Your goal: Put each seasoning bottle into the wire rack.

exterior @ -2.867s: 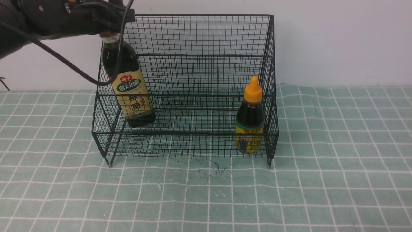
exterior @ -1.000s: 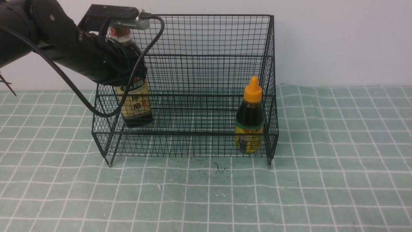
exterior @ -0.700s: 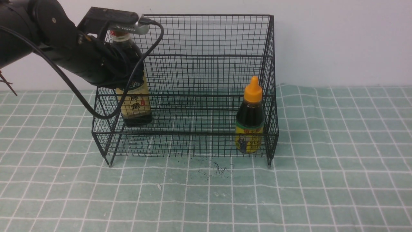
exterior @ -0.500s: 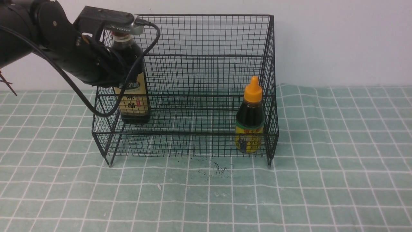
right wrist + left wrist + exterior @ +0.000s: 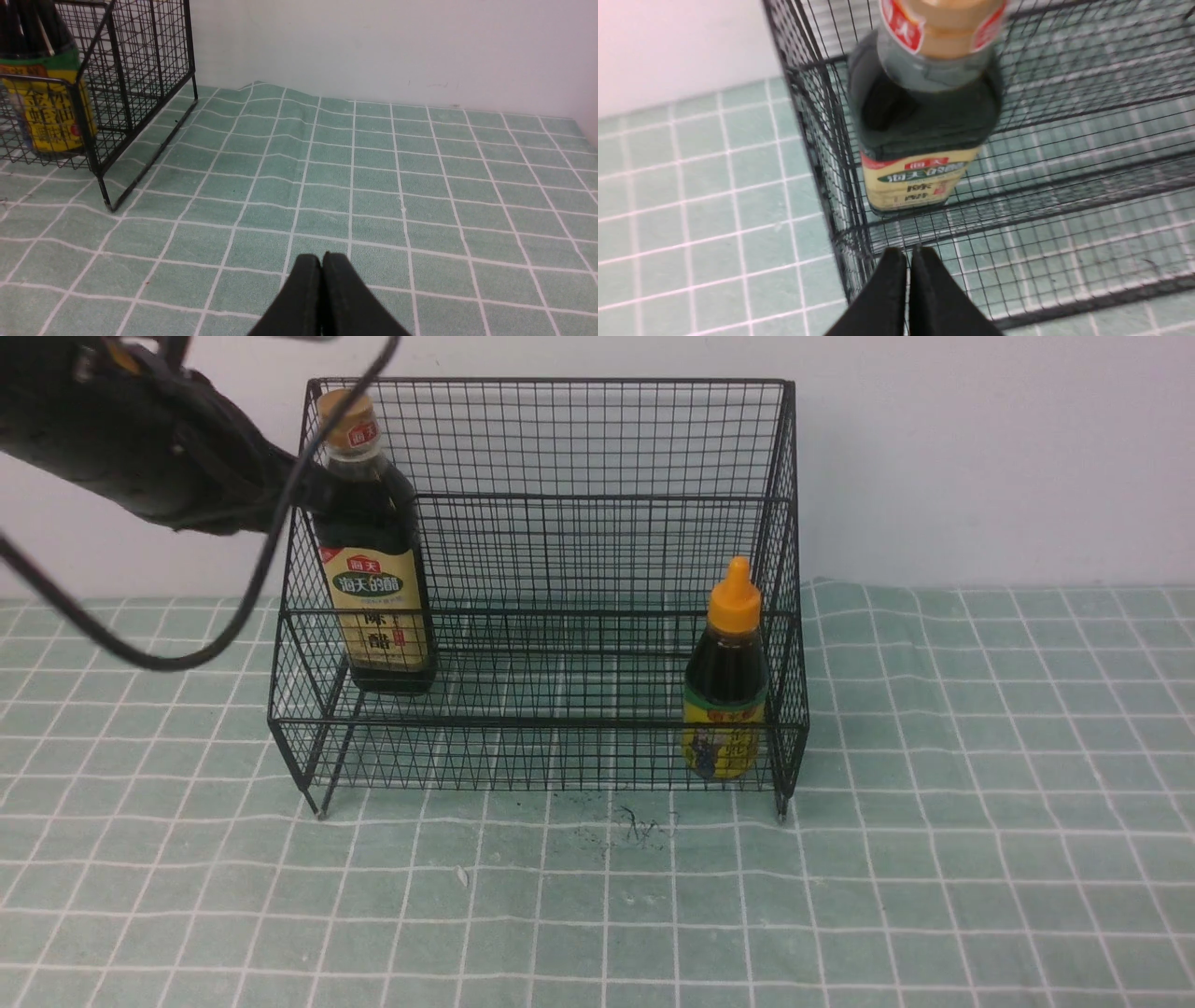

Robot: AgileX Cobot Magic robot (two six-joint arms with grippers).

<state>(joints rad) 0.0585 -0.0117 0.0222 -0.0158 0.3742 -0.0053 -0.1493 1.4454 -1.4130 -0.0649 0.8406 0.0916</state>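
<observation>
Fingertips of the left gripper (image 5: 909, 254) are pressed flat together with nothing between them, hanging above the front left corner of the large black wire-mesh stepped rack (image 5: 1064, 154). Just past those tips stands the tall dark-liquid bottle with a gold cap and tan label (image 5: 924, 135), upright and free of any contact with the gripper. In the front view this tall bottle (image 5: 373, 551) sits inside the wire rack (image 5: 597, 457) at its left end, on the upper step — its cap close to the rack's top rim. The black left arm (image 5: 140, 448) reaches in from the upper left corner, with a black cable (image 5: 187, 658) looping down in front of the rack's left side.

The right gripper (image 5: 322, 261) is likewise fully closed and empty, hovering over the green cloth with a white grid pattern (image 5: 373, 186), well apart from the rack's right side. Near that side, inside the rack's lower front tier, stands the short dark-liquid bottle with an orange nozzle cap and yellow-green label (image 5: 726, 677) — upright, close to the right wall. Only its lower body (image 5: 42, 93) shows in the right wrist view. A few dark specks (image 5: 639, 823) lie on the cloth just in front of the rack.
</observation>
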